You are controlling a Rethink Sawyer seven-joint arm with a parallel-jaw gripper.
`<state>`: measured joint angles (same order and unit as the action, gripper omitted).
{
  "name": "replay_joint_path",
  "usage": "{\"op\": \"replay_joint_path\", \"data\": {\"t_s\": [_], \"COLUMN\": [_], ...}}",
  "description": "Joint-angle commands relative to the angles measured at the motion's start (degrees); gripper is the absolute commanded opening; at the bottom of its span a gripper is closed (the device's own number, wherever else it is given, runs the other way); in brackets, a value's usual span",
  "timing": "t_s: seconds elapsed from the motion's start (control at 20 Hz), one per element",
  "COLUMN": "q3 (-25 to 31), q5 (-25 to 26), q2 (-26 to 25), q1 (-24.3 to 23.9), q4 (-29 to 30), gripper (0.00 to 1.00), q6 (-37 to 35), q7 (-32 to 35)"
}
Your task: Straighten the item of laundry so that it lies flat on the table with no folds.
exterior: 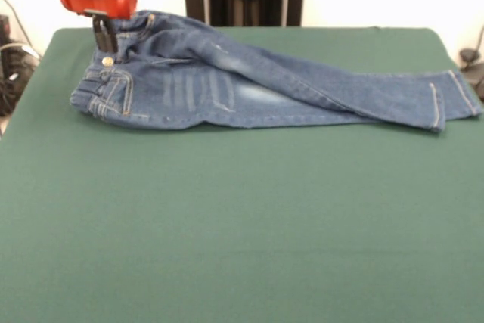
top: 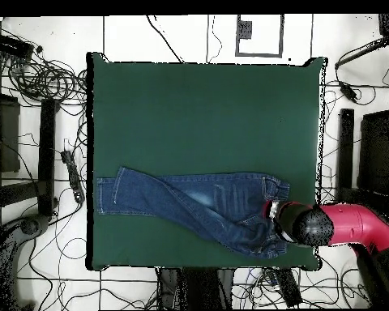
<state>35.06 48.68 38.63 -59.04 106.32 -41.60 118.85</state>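
The item of laundry (exterior: 249, 85) is a small pair of blue denim jeans lying along the table (exterior: 242, 225), waist at the left and legs running right in the front view. One leg crosses over the other, and the waist end is bunched and partly doubled over. My gripper (exterior: 103, 35), under a red collar, comes down right at the waistband near the brass button; how it stands there is hidden. In the overhead view the jeans (top: 190, 202) lie on the green table (top: 198, 113) with the waist at the right, where the gripper (top: 279, 217) sits over them.
The jeans' waist lies close to a corner of the table (top: 315, 259). Tangled cables (top: 44, 81) and black stands (top: 45, 154) crowd the floor on all sides. A cable and dark gear (exterior: 11, 66) sit beside the table's left edge in the front view.
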Motion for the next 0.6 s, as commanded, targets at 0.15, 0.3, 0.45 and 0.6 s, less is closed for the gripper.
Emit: {"op": "replay_joint_path", "data": {"t_s": [0.15,0.3,0.45,0.6], "q3": [0.2,-3.8,-7.8,-12.4], "q5": [0.0,-0.6,-3.9,-5.3], "q2": [2.0,2.3,1.4,1.8], "q1": [6.9,10.3,13.0,16.6], "q4": [3.4,6.7,8.9,9.9], "gripper": [0.0,0.0,0.0,0.0], "q6": [2.6,6.5,8.9,12.3], "q7": [-1.0,9.3,16.6,21.3]}}
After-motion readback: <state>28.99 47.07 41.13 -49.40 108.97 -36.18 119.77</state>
